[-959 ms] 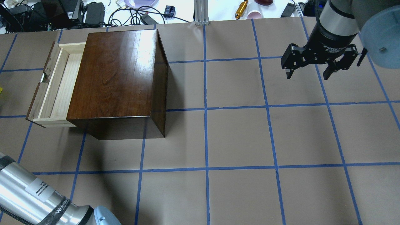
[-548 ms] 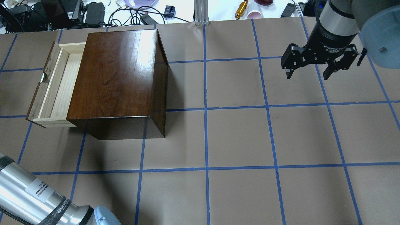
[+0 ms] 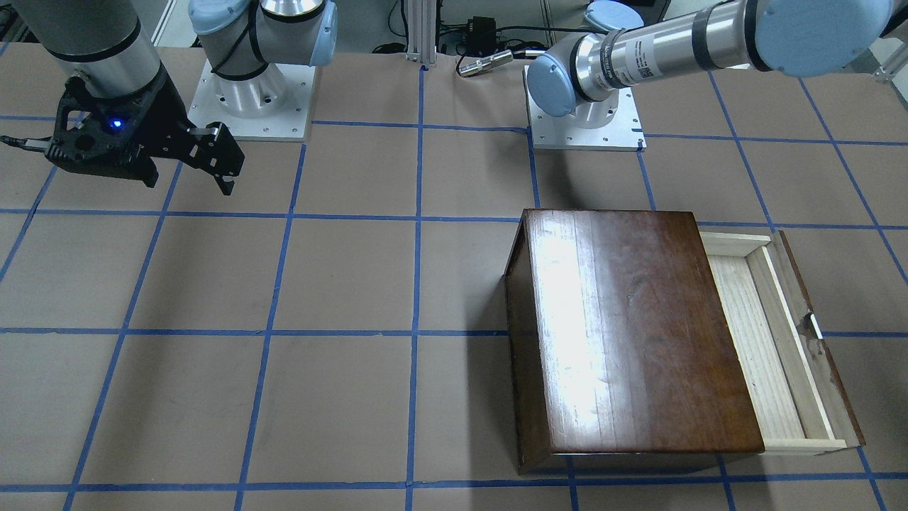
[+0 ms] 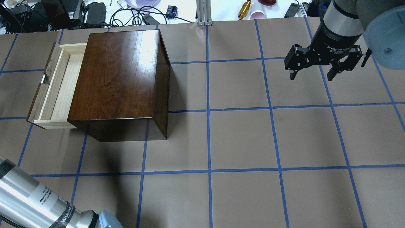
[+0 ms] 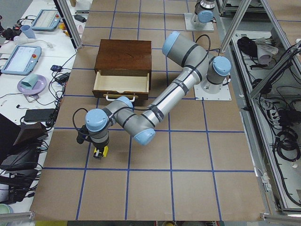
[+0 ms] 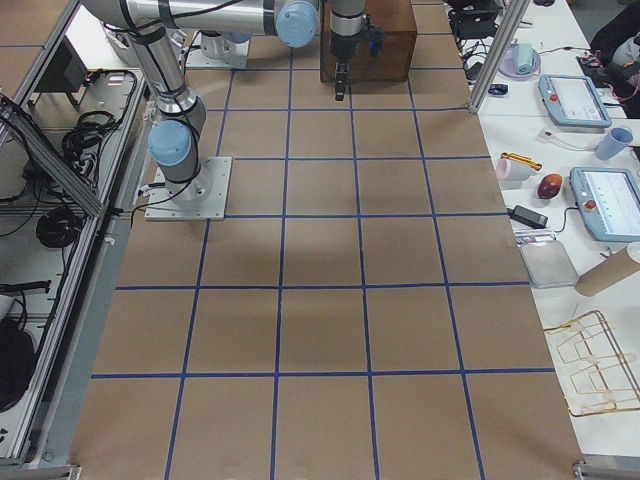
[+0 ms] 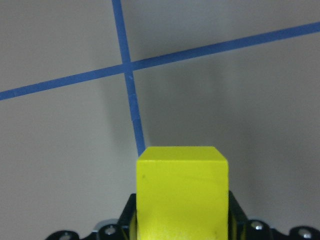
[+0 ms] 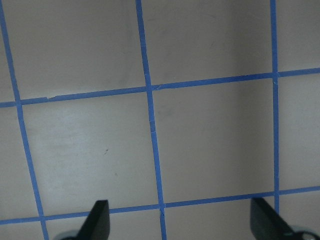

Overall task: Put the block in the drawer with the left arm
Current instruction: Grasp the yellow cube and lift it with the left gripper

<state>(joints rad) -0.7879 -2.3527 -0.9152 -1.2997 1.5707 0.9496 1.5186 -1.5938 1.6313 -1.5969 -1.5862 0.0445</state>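
Note:
The yellow block sits between the jaws of my left gripper, which is shut on it and holds it well above the brown paper, away from the drawer's front. The block also shows in the exterior left view. The drawer stands pulled out of the dark wooden box, its pale tray empty; it also shows in the front-facing view. My left gripper is outside the overhead view. My right gripper hangs open and empty at the far right.
Blue tape lines grid the brown table cover. The left arm's silver forearm crosses the near-left corner. Cables, tablets, a purple plate and cups lie on the white bench beyond the far edge.
The left arm's forearm has slid slightly down and right in the overhead view. A yellow sliver at the left edge one second ago is gone. The right arm has not moved.

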